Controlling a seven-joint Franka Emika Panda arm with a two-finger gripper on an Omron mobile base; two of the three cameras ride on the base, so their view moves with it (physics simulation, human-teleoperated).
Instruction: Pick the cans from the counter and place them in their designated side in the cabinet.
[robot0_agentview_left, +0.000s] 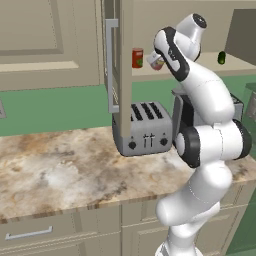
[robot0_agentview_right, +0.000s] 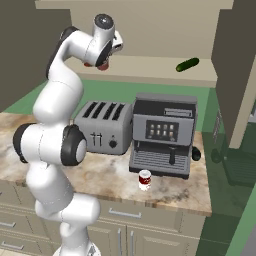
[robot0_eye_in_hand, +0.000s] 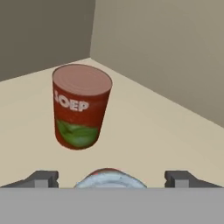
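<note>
The arm reaches up into the open cabinet (robot0_agentview_left: 120, 45), whose door with its grey bar handle (robot0_agentview_left: 111, 65) stands swung out above the toaster (robot0_agentview_left: 142, 129). In the hand view the claw (robot0_eye_in_hand: 112, 177) has its two tips spread wide apart, released, with the silvery top of a small can (robot0_eye_in_hand: 109, 178) showing low between them; the tips stand clear of the can's sides, and it seems to sit on the pale shelf (robot0_eye_in_hand: 153, 131). In the left base view this can (robot0_agentview_left: 158, 63) shows partly behind the wrist, on the shelf just right of a taller red can (robot0_agentview_left: 137, 57). That red can, with a green patch and white lettering, stands upright on the shelf ahead of the claw, near the back corner of the cabinet. A dark green object (robot0_agentview_right: 187, 64) lies farther right on the same shelf. The second small can (robot0_agentview_right: 145, 180), dark red above and white below, stands upright on the worktop (robot0_agentview_right: 170, 192) just in front of the coffee machine (robot0_agentview_right: 165, 134), well apart from the claw.
</note>
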